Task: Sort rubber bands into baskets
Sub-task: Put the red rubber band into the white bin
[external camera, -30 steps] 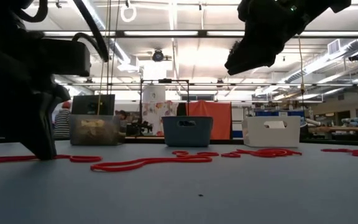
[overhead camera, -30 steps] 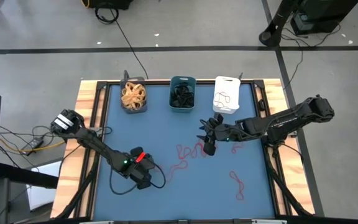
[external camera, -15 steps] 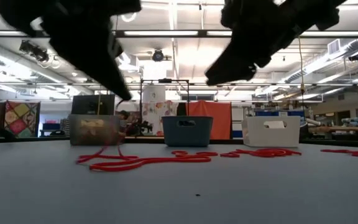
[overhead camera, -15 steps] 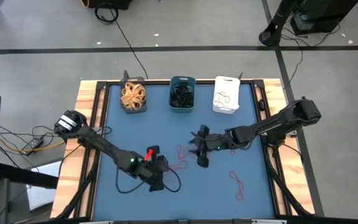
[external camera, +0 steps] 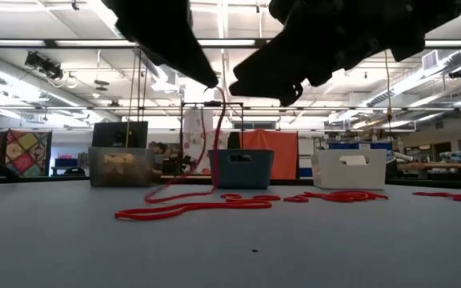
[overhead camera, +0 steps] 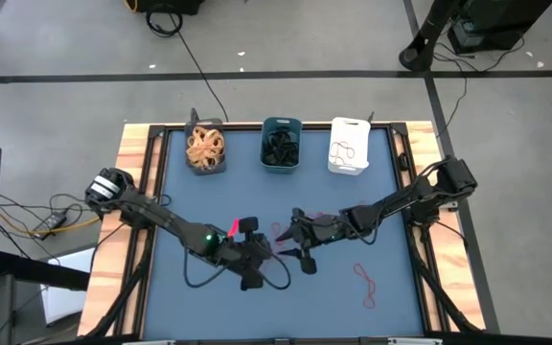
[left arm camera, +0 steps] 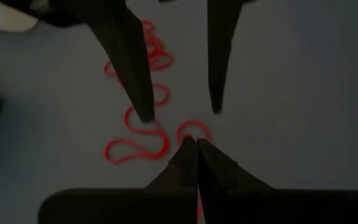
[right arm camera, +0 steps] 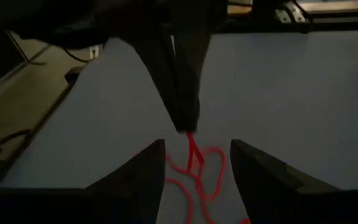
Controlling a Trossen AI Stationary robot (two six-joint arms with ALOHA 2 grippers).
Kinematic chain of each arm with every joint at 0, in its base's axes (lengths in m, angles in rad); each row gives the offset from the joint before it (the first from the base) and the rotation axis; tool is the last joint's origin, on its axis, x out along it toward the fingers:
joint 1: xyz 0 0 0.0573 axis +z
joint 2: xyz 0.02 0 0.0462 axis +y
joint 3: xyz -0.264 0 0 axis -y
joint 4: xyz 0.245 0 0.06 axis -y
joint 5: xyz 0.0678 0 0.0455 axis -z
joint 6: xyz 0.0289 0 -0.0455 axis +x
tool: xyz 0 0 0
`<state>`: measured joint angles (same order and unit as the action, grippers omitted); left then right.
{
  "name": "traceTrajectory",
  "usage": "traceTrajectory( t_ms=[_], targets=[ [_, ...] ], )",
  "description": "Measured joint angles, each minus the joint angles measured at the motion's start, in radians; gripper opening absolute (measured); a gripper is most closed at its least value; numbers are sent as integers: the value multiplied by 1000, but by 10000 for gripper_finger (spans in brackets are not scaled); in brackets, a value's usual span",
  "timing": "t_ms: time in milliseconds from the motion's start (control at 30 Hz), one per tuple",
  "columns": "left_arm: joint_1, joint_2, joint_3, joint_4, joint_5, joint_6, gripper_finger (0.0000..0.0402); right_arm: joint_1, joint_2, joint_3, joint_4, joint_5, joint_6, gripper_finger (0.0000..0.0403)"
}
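- The left gripper was pinched fully shut on a thin red rubber band, which hung from its tips in a stretched strand down to the blue tabletop.
- The right gripper faced it just beside, near the tabletop's middle towards the front edge, its jaws parted about halfway and holding nothing, one on each side of the raised strand.
- A tangle of more red rubber bands lay on the tabletop under both grippers; another red loop lay well apart, towards the front right corner.
- Along the back edge stood three small rectangular plastic baskets: a dark grey one holding tan bands, a teal-blue one holding black bands, a white one.
- Risk, as a judgement: the lifted band looked snagged in the tangle, so pulling could drag several along or snap it free.
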<state>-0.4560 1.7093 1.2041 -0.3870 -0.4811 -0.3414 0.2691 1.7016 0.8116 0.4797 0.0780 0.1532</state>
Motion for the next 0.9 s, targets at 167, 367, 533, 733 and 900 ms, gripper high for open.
traceTrajectory(
  t_ms=[167,367,533,733,900],
  targets=[
    [8,0,0,81,-15,86,1,-10,0,0,29,-14,3,179],
    [19,-1,0,141,-21,131,1,-18,-1,0,25,-46,27,153],
    [20,-2,0,143,-23,130,1,-18,-1,0,-7,-46,46,103],
    [20,-2,0,145,-23,125,2,-18,-1,0,-40,-46,74,12],
    [12,-2,0,161,54,124,26,-29,-13,0,-90,-38,90,7]
  ],
)
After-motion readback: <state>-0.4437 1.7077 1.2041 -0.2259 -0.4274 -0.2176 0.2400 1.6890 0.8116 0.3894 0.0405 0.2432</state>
